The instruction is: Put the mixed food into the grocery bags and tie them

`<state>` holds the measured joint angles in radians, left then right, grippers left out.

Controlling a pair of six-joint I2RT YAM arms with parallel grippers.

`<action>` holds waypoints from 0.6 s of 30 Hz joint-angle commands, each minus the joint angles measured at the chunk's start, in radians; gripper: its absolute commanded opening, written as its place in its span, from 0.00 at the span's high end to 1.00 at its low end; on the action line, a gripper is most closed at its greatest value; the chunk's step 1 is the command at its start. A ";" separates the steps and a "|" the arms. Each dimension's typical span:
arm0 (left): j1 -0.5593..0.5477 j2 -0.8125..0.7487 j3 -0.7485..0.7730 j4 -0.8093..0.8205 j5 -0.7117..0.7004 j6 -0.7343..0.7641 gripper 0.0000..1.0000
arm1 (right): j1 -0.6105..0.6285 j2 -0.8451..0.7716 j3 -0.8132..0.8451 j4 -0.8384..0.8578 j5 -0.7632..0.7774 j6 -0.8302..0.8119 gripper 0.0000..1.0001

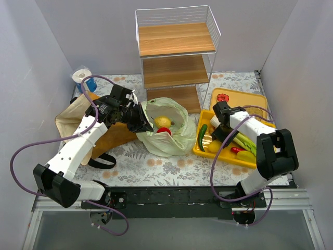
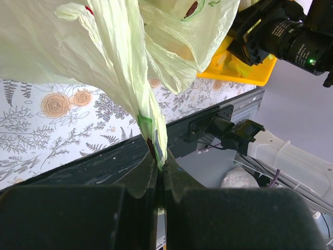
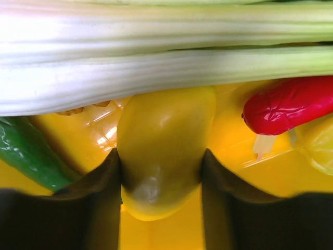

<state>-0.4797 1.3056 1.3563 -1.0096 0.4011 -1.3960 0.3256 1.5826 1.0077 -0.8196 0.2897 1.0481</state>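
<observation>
The pale-green grocery bag [image 1: 171,136] stands open at mid-table with a yellow lemon [image 1: 163,122] and a red tomato [image 1: 164,131] inside. My left gripper [image 1: 141,124] is at its left rim. In the left wrist view the gripper [image 2: 160,165] is shut on a twisted strip of the bag [image 2: 104,41]. My right gripper [image 1: 214,138] reaches down into the yellow tray [image 1: 244,96]. In the right wrist view its fingers press both sides of a yellow fruit [image 3: 164,146], below the long leek [image 3: 156,57]. The brown bag [image 1: 73,122] lies behind the left arm.
A green pepper [image 3: 26,151] and a red pepper [image 3: 289,104] lie in the tray beside the yellow fruit. A red-topped round piece [image 1: 222,97] sits beyond the tray. A wire shelf rack [image 1: 177,52] stands at the back, with a blue-and-white roll [image 1: 83,77] at back left.
</observation>
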 commanded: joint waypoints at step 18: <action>0.003 0.008 0.033 0.005 -0.002 0.031 1.00 | 0.394 -0.104 0.444 0.312 -0.213 -0.485 0.82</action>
<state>-0.4801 1.3209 1.3567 -1.0092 0.3992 -1.3827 0.6838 1.4513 1.4990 -0.6724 0.1944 0.7506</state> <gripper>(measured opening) 0.018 0.624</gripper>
